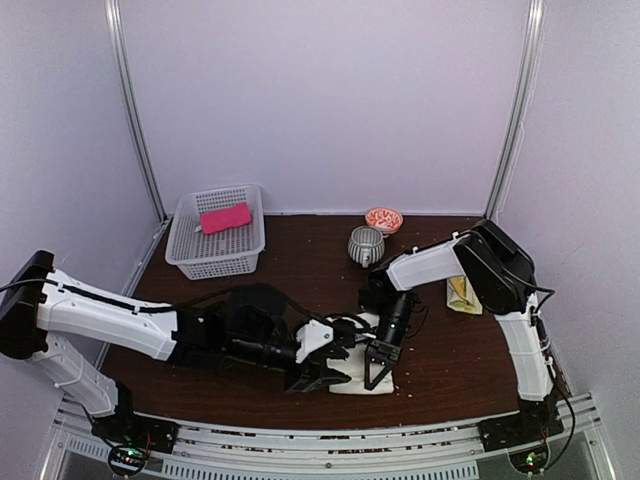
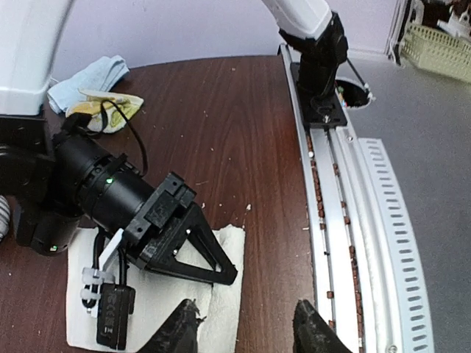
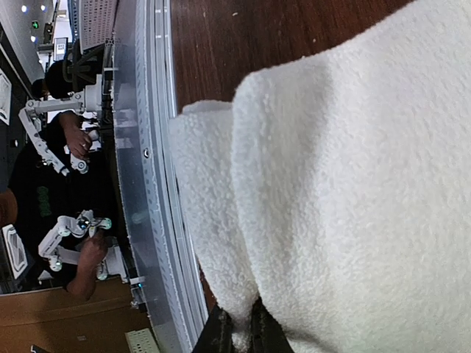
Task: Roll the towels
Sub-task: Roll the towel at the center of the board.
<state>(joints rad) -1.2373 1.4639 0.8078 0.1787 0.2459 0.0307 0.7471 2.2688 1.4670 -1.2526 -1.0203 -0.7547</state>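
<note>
One white towel [image 3: 353, 184] edge sits pinched by right gripper [image 3: 241, 332] near rail [image 3: 151, 184].

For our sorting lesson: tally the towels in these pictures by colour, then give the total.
pink towel: 1
white towel: 1
yellow towel: 1
pale blue towel: 1
Total: 4
</note>
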